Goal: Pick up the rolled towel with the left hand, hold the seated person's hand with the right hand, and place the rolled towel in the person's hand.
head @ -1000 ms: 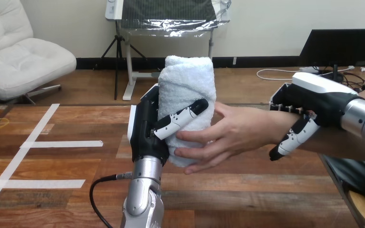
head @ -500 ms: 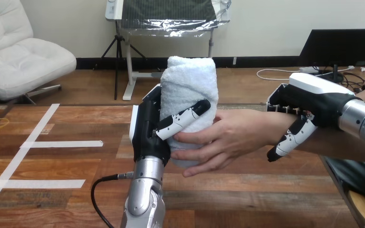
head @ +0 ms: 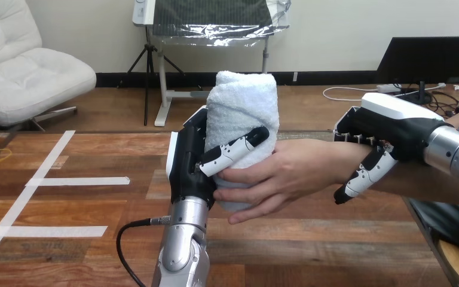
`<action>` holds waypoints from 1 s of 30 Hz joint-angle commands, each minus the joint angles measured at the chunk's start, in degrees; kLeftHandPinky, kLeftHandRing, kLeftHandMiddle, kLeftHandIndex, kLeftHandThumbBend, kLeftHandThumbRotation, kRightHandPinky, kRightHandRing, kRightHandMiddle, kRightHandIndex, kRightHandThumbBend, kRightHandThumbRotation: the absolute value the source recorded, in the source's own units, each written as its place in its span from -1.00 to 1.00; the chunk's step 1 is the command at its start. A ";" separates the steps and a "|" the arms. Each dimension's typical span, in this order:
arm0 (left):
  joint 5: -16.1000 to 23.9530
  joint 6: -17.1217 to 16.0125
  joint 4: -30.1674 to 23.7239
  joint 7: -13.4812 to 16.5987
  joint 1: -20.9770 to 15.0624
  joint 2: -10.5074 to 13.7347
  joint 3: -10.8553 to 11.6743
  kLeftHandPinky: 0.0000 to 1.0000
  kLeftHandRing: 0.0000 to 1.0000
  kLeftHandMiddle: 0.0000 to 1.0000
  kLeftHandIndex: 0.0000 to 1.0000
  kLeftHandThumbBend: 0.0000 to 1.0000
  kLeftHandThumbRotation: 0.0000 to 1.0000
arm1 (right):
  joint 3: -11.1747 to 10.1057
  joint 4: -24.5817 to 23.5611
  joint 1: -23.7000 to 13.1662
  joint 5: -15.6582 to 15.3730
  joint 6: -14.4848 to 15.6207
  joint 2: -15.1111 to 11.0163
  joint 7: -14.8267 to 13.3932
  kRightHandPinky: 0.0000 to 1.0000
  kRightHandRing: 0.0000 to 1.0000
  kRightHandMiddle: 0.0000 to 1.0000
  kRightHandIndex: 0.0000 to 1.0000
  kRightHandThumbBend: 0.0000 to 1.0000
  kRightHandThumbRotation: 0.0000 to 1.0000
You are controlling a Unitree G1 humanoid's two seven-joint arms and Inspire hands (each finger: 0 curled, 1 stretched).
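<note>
The towel (head: pixel 239 113) is held upright over the worktop (head: pixel 83 203), clamped in the left hand's (head: pixel 188 167) fingers and wrapped by the person's hand (head: pixel 293 179), whose wrist (head: pixel 340 164) is clasped by the right hand's (head: pixel 394 128) curled fingers.

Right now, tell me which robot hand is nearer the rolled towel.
Left. The left hand is curled round the rolled towel; the right hand is apart from it, off to its right, curled over the person's wrist.

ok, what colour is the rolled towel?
Plain white, no pattern. The rolled towel shows best in the head view, upright in the left hand.
</note>
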 commanded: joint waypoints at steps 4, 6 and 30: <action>-1.26 -1.90 -4.90 -1.75 -8.92 -13.66 -1.29 -0.42 -0.31 -0.20 -0.15 0.38 -1.00 | -1.77 0.39 -1.47 0.49 2.04 -0.82 -0.43 -0.58 -0.45 -0.30 -0.25 0.83 -0.73; -1.39 -1.90 -4.94 -1.93 -8.84 -13.65 -1.29 -0.42 -0.31 -0.20 -0.15 0.39 -1.00 | -1.84 0.42 -1.37 0.57 2.00 -0.83 -0.42 -0.59 -0.45 -0.30 -0.25 0.83 -0.73; -2.07 -1.78 -5.15 -3.10 -8.51 -12.72 -1.29 -0.45 -0.34 -0.22 -0.15 0.42 -1.00 | -2.07 0.22 -0.75 0.70 2.60 -0.97 0.16 -0.54 -0.40 -0.25 -0.22 0.80 -0.73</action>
